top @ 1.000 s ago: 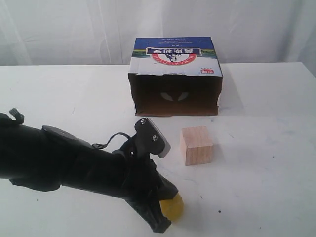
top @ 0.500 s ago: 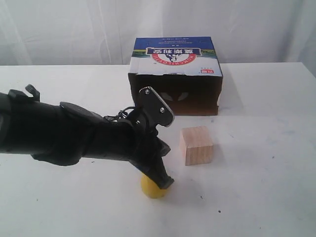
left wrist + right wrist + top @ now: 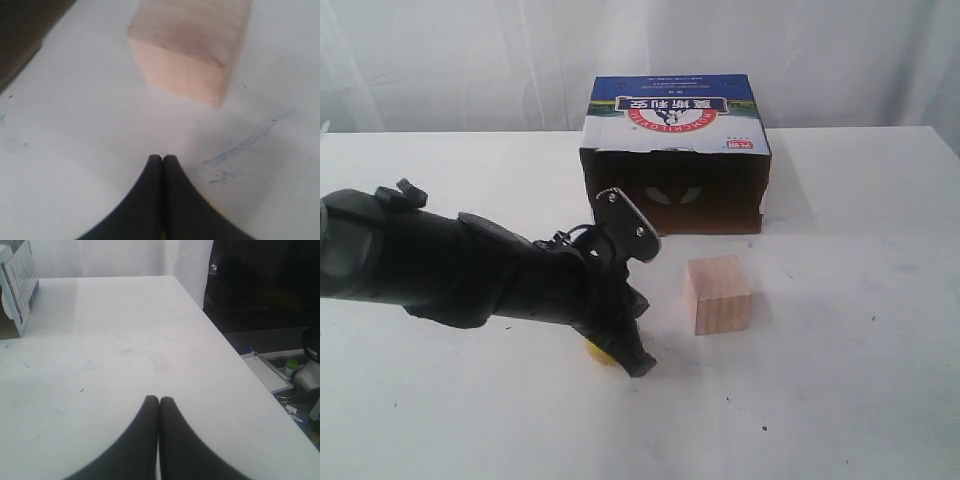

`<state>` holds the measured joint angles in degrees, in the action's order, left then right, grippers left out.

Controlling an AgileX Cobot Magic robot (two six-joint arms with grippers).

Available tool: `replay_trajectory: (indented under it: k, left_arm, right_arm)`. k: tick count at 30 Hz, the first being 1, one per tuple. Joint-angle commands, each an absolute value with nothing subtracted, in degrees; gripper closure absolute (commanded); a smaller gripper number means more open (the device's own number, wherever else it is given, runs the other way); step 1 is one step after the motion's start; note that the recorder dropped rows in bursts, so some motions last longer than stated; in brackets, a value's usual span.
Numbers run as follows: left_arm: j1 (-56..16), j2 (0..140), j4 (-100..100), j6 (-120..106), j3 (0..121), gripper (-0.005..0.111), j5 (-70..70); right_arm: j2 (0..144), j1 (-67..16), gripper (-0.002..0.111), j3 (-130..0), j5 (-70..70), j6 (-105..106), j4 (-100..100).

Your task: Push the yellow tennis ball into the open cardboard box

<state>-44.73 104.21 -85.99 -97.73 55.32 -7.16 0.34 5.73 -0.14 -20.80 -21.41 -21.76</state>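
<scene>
Only a sliver of the yellow tennis ball (image 3: pixel 599 353) shows on the table, mostly hidden behind my left arm. My left gripper (image 3: pixel 640 366) is shut with nothing held, its tips low on the table right beside the ball. In the left wrist view the shut left gripper (image 3: pixel 163 158) points at the wooden cube (image 3: pixel 186 47); only a sliver of the ball shows behind the fingers in that view. The open cardboard box (image 3: pixel 675 150) stands at the back, its dark opening facing the front. My right gripper (image 3: pixel 159 400) is shut and empty over bare table; it does not appear in the exterior view.
A light wooden cube (image 3: pixel 718 293) sits right of the left gripper, in front of the box. One corner of the box (image 3: pixel 17 285) shows in the right wrist view. The table's edge (image 3: pixel 235 355) drops off near the right gripper, with clutter below.
The ball has rolled from the front edge toward the left and back. My left arm swung the same way, staying against it and now covering most of it.
</scene>
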Motion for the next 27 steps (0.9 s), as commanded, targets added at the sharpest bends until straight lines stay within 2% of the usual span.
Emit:
replay_trajectory:
  k: [1,9,17,22,27]
  left_arm:
    - [-39.9,106.7,-86.0,-97.1,53.8,0.107,-5.2]
    - [-37.1,106.7,-78.9,-97.2,60.6,0.107,-3.2]
    - [-35.4,104.5,-80.8,-95.8,69.1,0.107,-2.7]
    - [-34.3,95.7,-83.4,-87.6,62.2,0.107,14.7]
    - [-34.4,90.5,-83.4,-88.0,51.9,0.107,14.2]
  right_arm:
    - [0.0,5.7,0.108,0.0,-20.0,-21.6,-22.0]
    - [0.0,5.7,0.108,0.0,-20.2,-21.6,-22.0]
    - [0.0,5.7,0.108,0.0,-20.1,-21.6,-22.0]
    - [0.0,5.7,0.108,0.0,-20.1,-21.6,-22.0]
    - [0.0,5.7,0.108,0.0,-20.1,-21.6,-22.0]
